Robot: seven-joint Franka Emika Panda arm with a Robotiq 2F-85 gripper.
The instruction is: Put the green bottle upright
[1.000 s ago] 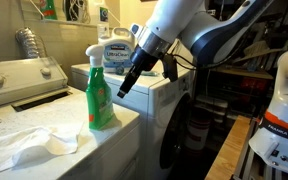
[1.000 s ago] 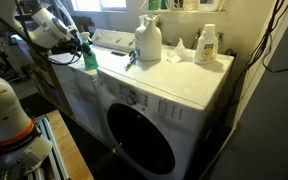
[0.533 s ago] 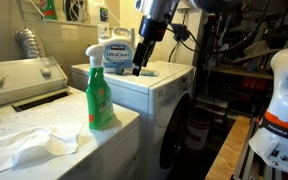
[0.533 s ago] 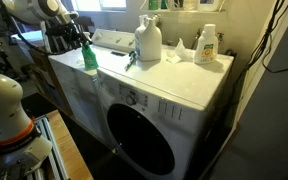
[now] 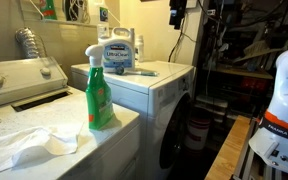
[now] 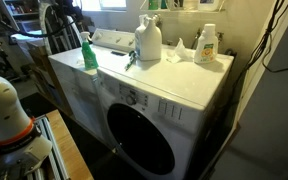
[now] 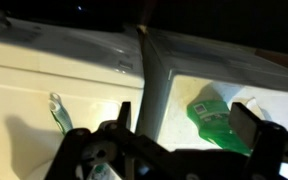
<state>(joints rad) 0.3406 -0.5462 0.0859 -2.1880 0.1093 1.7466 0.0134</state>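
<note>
The green spray bottle (image 5: 99, 95) with a white trigger head stands upright on the white washer top (image 5: 44, 118). It also shows in an exterior view (image 6: 88, 55) near the washer's left corner. In the wrist view the bottle (image 7: 216, 118) lies far below, seen from above between the fingers. My gripper (image 7: 184, 128) is open and empty, high above the bottle and not touching it. In an exterior view only its tip (image 5: 177, 12) shows at the top edge.
A white detergent jug (image 5: 117, 52) stands on the neighbouring machine and shows in the other exterior view too (image 6: 148, 40). A white cloth (image 5: 34, 148) lies on the near washer top. A small white bottle (image 6: 207, 44) stands at the back. The round washer door (image 6: 139, 135) faces front.
My gripper has risen up and away from beside the bottle towards the top of the exterior view. The bottle stays upright and has not moved.
</note>
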